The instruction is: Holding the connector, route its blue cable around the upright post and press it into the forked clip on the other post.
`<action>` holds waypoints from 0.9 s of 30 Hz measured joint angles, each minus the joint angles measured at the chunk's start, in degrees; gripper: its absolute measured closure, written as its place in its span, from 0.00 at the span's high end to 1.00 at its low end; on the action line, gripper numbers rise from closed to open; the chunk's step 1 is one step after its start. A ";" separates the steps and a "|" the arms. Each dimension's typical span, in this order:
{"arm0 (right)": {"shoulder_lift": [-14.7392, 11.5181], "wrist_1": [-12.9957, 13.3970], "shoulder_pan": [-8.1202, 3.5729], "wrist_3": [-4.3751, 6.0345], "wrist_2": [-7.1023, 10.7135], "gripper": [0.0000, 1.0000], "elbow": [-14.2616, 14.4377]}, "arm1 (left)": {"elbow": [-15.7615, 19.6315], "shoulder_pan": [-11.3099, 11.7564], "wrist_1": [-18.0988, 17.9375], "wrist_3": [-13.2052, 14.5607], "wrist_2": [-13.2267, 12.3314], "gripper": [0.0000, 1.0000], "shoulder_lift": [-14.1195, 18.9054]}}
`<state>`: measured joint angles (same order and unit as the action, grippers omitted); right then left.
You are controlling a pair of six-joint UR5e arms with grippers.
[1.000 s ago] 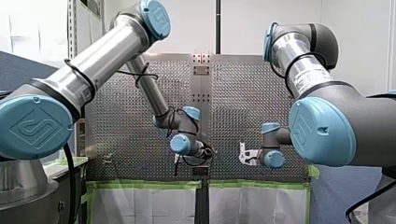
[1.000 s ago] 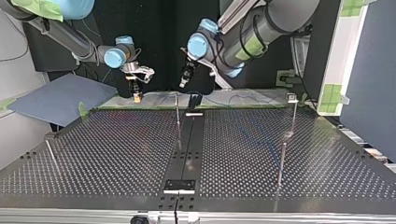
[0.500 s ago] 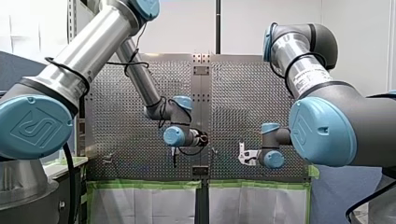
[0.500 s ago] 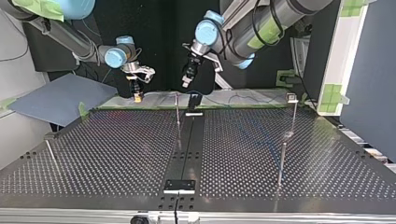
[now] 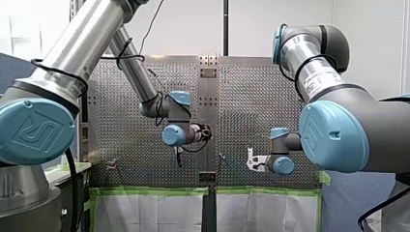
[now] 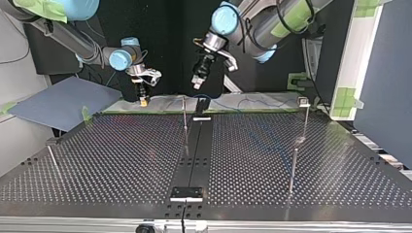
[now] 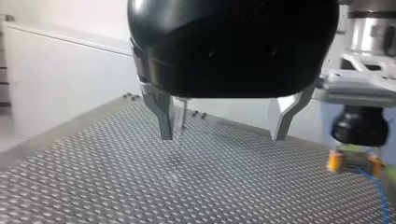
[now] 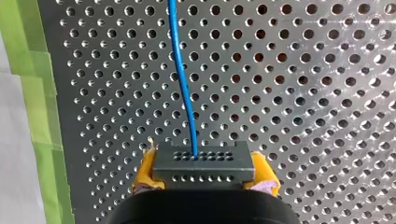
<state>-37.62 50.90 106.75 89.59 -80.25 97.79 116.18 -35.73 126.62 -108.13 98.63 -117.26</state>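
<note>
Left gripper — metal fingers apart, nothing held — is seen raised higher over the table than a second before, while the connector is kept clamped by the right gripper, its blue cable judged not yet routed around the upright post.

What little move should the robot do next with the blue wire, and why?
Probably carry my right tool, shut on the connector, toward the upright post. The blue cable runs straight from the connector and seems to be round no post yet; my left tool hangs open and empty.
</note>
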 joint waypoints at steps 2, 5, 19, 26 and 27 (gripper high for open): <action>0.07 0.06 0.00 0.03 0.00 0.02 0.00 | 0.86 0.01 -0.88 -0.36 0.06 0.99 0.86; 0.15 0.18 0.00 0.05 0.00 0.02 0.00 | 2.34 0.03 -2.35 -0.75 0.19 0.99 2.35; 0.29 0.60 0.01 0.07 0.00 0.02 0.00 | 9.22 0.03 -9.23 -0.94 0.43 0.99 9.23; 0.37 0.58 0.02 0.07 0.00 0.02 0.00 | 12.63 0.06 -12.43 -1.34 0.88 0.99 12.63; 0.37 0.58 0.04 0.07 0.00 0.02 0.00 | 13.29 0.08 -12.73 -1.33 0.98 0.99 13.29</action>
<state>-37.25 51.48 106.79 89.67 -80.25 97.79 129.47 -35.65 113.89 -109.46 99.62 -103.96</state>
